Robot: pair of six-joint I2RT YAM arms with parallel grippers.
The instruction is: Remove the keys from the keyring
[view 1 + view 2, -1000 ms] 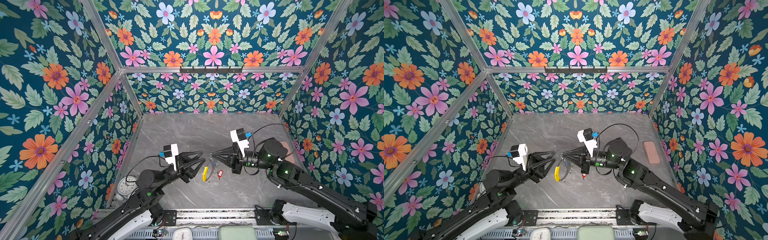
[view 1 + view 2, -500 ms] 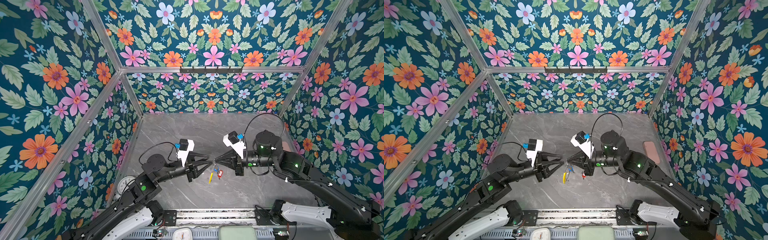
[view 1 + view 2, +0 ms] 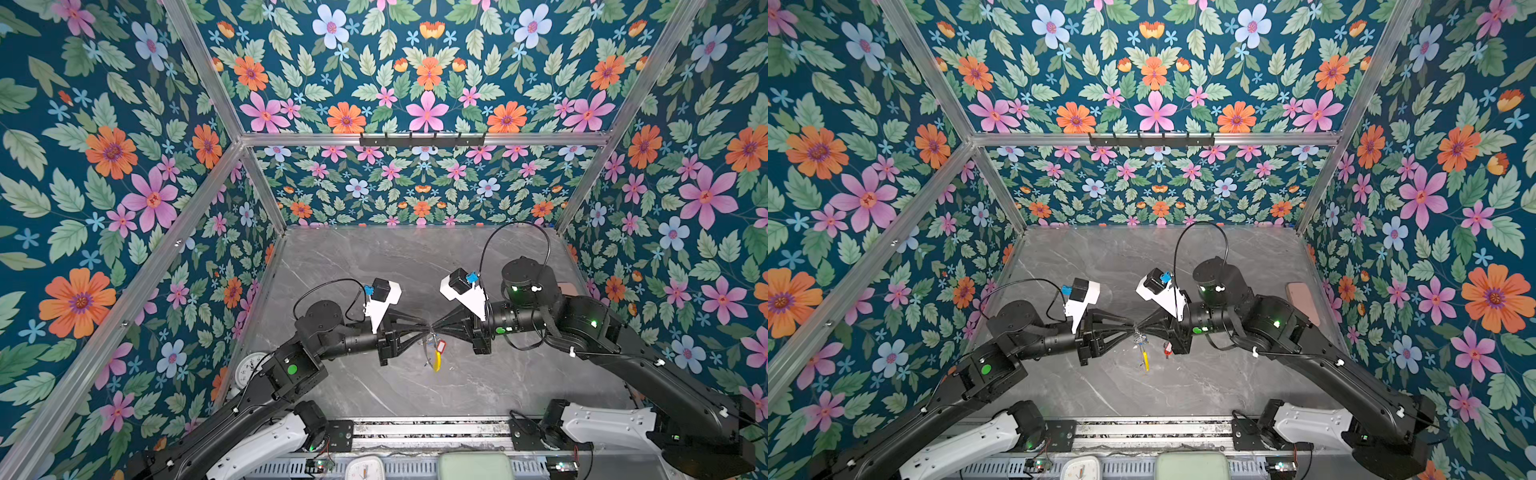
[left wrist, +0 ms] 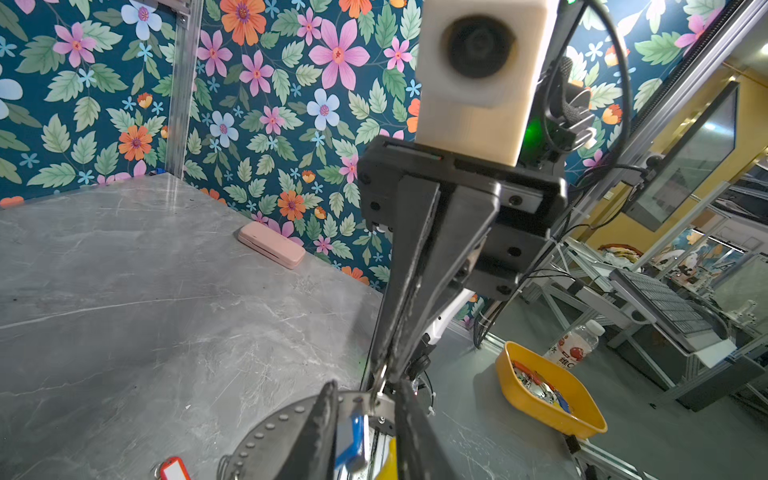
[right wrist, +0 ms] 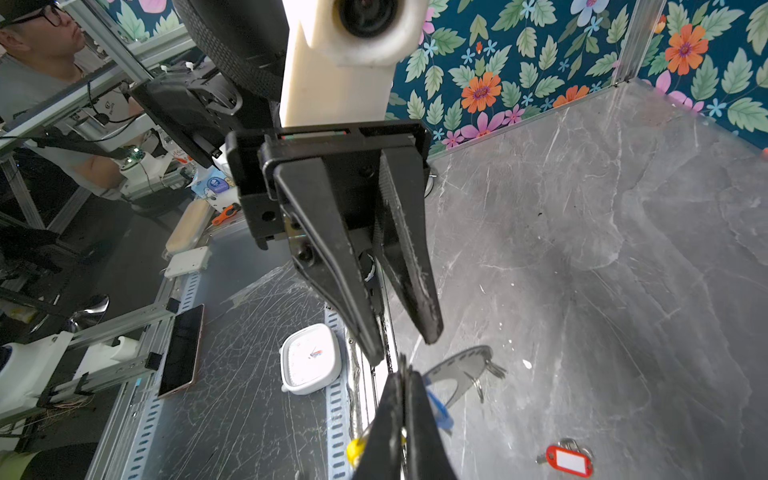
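Keyring (image 4: 266, 432) pinched by closed R gripper (image 4: 383, 375); blue-tag key (image 4: 351, 436) straddled by L gripper (image 5: 403, 348), jaws apart; red-tag key (image 5: 569, 461) seen on table (image 5: 623, 208).

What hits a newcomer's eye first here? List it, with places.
The loud floral walls box in the grey table on three sides. Over the table's middle, the left gripper and right gripper meet tip to tip. The right is shut on the keyring, whose yellow section dangles below, and the left's jaws are apart. A red-tagged key lies loose on the table just beside the hanging ring.
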